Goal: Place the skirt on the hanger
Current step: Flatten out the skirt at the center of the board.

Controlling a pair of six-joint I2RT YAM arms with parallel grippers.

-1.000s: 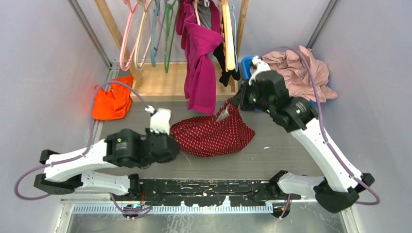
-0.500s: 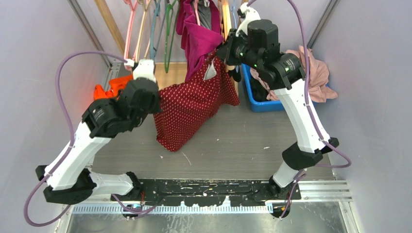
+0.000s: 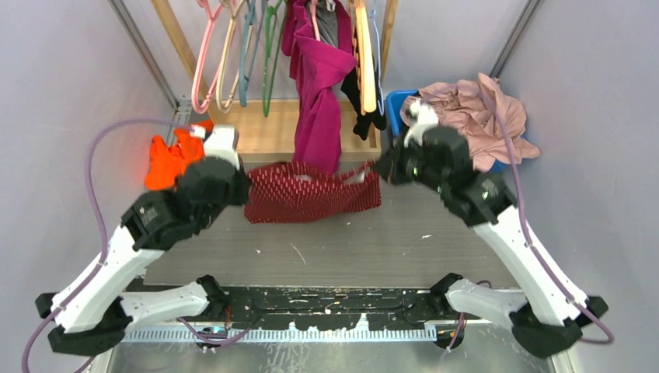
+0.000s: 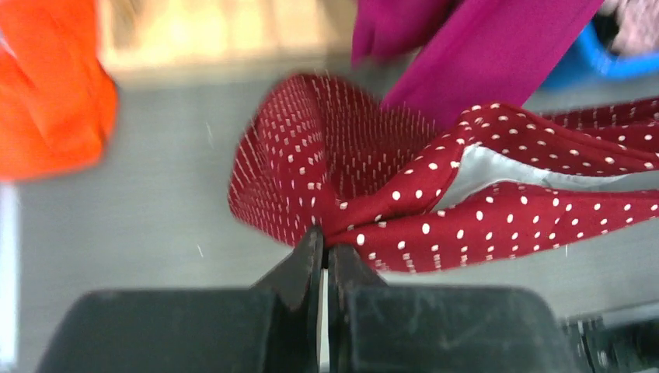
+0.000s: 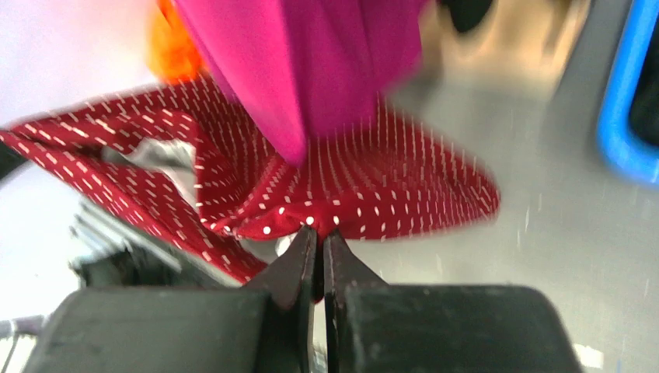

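Observation:
The skirt (image 3: 311,194), dark red with small white dots, hangs stretched sideways between my two grippers, just in front of the wooden rack. My left gripper (image 3: 244,191) is shut on its left waist edge, and in the left wrist view the closed tips (image 4: 325,247) pinch the dotted fabric (image 4: 482,225). My right gripper (image 3: 381,169) is shut on the right edge, its tips (image 5: 319,233) clamping the skirt (image 5: 388,186). The waist opening gapes and shows a pale lining. The pink hanger (image 3: 203,62) hangs on the rack at the back left, apart from both grippers.
A magenta garment (image 3: 319,101) hangs from the rack and drapes down to the skirt's top edge. Green (image 3: 268,62) and tan wooden (image 3: 365,54) hangers hang nearby. An orange cloth (image 3: 167,159) lies at the left. A blue bin (image 3: 396,105) holds a pale pink garment (image 3: 474,116).
A second ago the skirt already hung between both grippers. Both arms lifted it high toward the rack, then lowered it, and it now hangs stretched wide.

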